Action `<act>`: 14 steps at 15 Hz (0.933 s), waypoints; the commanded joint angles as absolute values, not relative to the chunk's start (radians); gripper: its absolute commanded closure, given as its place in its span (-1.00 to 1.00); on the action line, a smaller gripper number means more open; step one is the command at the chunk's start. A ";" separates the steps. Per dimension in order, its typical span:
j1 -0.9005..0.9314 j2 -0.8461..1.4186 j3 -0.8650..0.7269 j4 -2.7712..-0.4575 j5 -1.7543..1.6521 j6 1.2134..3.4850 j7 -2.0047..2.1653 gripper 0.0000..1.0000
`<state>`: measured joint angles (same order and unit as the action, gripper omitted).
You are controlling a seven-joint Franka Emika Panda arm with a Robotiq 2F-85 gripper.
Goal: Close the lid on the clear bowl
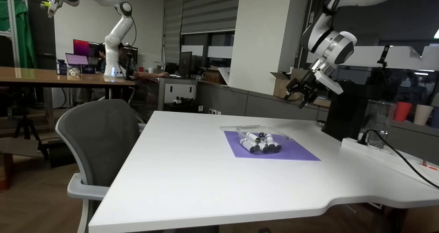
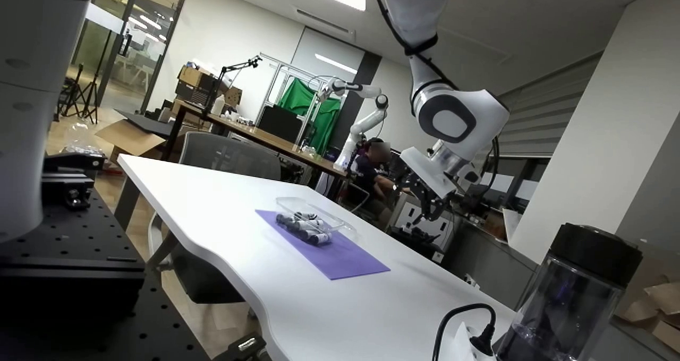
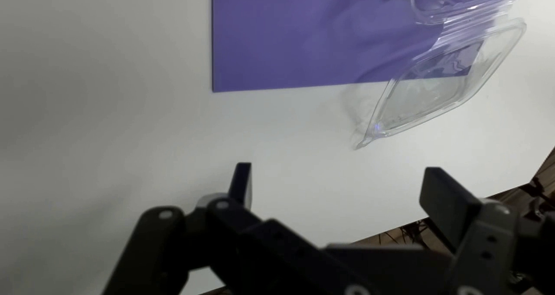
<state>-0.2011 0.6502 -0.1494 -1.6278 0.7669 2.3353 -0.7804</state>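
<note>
Together inside the clear bowl, white cylinders; lid open.

In the wrist view, the top edge is cutting off a clear plastic bowl and a flat purple mat, while a black two-fingered gripper is looking blurred. In an exterior view, the face of a dark-shirted person is showing blurred, and white black-ended cylinders are looking too small for detail.
</note>
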 commanded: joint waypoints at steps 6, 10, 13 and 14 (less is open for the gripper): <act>-0.285 0.731 -0.049 -1.539 0.725 2.369 -0.725 -1.00; -0.371 0.861 0.066 -1.433 0.805 2.372 -0.798 -1.00; -0.401 0.962 0.124 -1.344 0.839 2.278 -0.789 -1.00; -0.408 0.990 0.136 -1.316 0.848 2.234 -0.780 -1.00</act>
